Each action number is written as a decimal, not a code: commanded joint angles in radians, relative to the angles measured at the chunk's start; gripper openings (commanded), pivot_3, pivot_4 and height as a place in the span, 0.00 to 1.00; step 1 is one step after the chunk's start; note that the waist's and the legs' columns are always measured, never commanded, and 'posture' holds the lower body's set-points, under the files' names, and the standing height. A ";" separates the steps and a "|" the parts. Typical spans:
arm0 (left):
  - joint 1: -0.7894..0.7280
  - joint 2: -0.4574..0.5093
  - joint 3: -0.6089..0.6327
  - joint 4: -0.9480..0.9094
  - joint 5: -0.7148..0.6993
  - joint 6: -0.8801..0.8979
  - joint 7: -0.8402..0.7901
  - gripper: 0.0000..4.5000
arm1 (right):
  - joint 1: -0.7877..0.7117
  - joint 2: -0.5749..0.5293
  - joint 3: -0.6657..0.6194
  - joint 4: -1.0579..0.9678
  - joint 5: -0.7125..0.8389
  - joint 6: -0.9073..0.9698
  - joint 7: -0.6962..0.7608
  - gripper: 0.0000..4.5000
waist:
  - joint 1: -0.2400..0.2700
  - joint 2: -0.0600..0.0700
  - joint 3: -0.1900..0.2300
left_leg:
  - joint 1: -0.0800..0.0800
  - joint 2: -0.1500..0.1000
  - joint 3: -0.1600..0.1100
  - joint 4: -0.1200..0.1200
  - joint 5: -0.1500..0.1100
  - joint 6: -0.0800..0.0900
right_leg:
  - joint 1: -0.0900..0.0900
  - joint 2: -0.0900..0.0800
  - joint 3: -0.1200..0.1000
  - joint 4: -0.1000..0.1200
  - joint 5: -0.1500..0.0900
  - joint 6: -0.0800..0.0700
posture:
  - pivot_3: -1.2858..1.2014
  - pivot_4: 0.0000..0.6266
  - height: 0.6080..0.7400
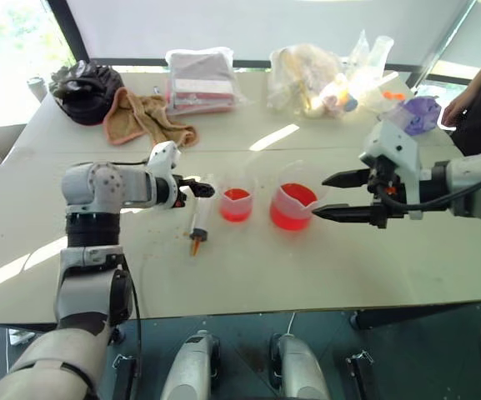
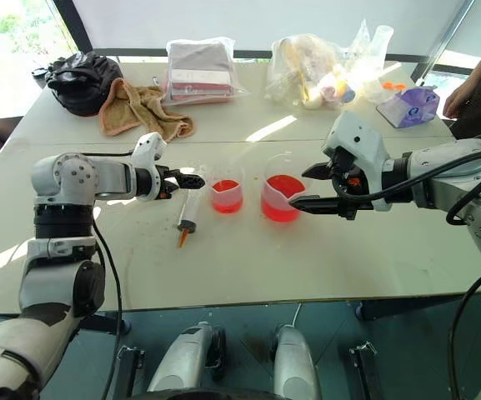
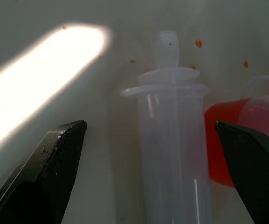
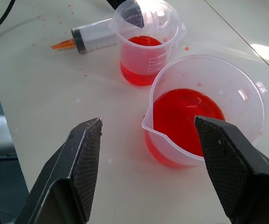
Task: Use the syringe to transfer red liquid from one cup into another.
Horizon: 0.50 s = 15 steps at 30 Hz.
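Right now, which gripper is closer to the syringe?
Left. The left gripper is open around the plunger end of the syringe lying on the table; the right gripper is open by the larger cup, farther off.

The right gripper (image 4: pixel 146 163) has its two black fingers (image 4: pixel 78 163) spread wide, nothing between them. Just beyond stands the larger spouted cup (image 4: pixel 246 100) holding red liquid (image 4: pixel 185 114). Close behind it is the smaller cup (image 4: pixel 148 42), also part-filled with red. The syringe (image 4: pixel 90 39) lies flat on the desk (image 4: pixel 41 93) beside the smaller cup.
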 commanded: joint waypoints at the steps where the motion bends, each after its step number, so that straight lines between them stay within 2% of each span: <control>1: 0.030 0.038 0.034 -0.157 -0.021 -0.024 -0.052 0.99 | -0.010 -0.019 0.000 -0.006 -0.026 -0.041 0.027 0.73 | -0.001 0.000 0.000 | 0.000 0.000 0.000 -0.001 0.000 0.000 | -0.001 0.000 0.000 0.000 0.000 0.000 | 0.52 0.24 1.00; 4: 0.042 0.079 0.088 -0.248 -0.068 0.015 -0.102 0.99 | -0.010 -0.029 0.017 0.006 -0.047 -0.067 0.060 0.73 | 0.001 0.000 0.000 | -0.002 0.000 0.000 -0.001 0.000 0.000 | -0.003 0.000 0.000 0.000 0.000 0.000 | 0.52 0.24 1.00; 7: 0.053 0.171 0.087 -0.356 -0.129 0.042 -0.200 0.99 | -0.015 -0.039 0.040 0.033 -0.077 -0.102 0.095 0.73 | 0.001 0.000 0.000 | -0.003 -0.001 0.000 -0.001 0.000 -0.001 | -0.003 -0.001 0.000 0.000 0.000 -0.001 | 0.52 0.24 1.00; 12: 0.060 0.351 0.095 -0.481 -0.256 0.094 -0.382 0.99 | -0.027 -0.052 0.069 0.083 -0.133 -0.161 0.152 0.73 | 0.001 0.000 0.000 | -0.003 -0.001 0.000 -0.001 0.000 0.000 | -0.003 -0.001 0.000 -0.001 0.000 -0.001 | 0.52 0.24 1.00; 15: 0.131 0.484 0.062 -0.575 -0.273 0.029 -0.493 0.99 | -0.040 -0.050 0.081 0.104 -0.156 -0.188 0.181 0.73 | -0.001 0.000 0.000 | -0.003 -0.001 0.001 -0.001 0.000 0.000 | -0.003 -0.001 0.000 -0.001 0.000 -0.001 | 0.52 0.24 1.00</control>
